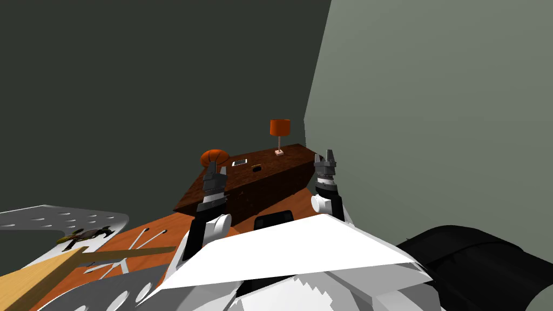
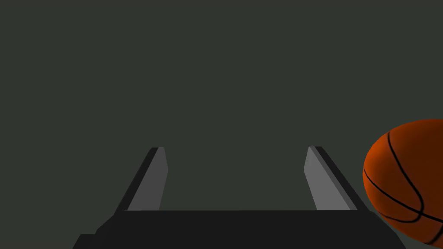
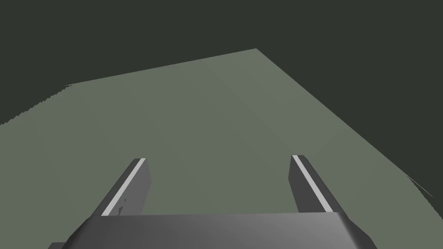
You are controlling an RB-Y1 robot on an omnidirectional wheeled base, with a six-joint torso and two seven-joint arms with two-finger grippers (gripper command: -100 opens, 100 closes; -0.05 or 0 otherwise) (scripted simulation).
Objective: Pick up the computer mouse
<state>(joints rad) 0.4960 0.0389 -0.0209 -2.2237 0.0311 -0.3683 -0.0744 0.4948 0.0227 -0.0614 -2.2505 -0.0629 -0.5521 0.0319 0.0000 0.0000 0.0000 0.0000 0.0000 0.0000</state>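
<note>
A small dark computer mouse [image 1: 256,168] lies on top of a dark brown wooden cabinet [image 1: 270,186], near its middle. My left gripper [image 1: 212,165] is raised in front of the cabinet's left end, left of the mouse and apart from it. In the left wrist view that gripper [image 2: 235,149] is open with nothing between its fingers, and an orange basketball [image 2: 406,177] sits just beside one finger. My right gripper [image 1: 326,155] is up at the cabinet's right end. It [image 3: 218,158] is open, empty and faces a wall.
On the cabinet also stand the basketball [image 1: 214,156], a small flat grey-white device [image 1: 239,162] and an orange-shaded lamp [image 1: 280,129]. A black box [image 1: 274,218] sits low in front of the cabinet. A black rounded seat [image 1: 475,259] is at my right, a perforated white panel [image 1: 48,218] and wooden plank [image 1: 38,275] at my left.
</note>
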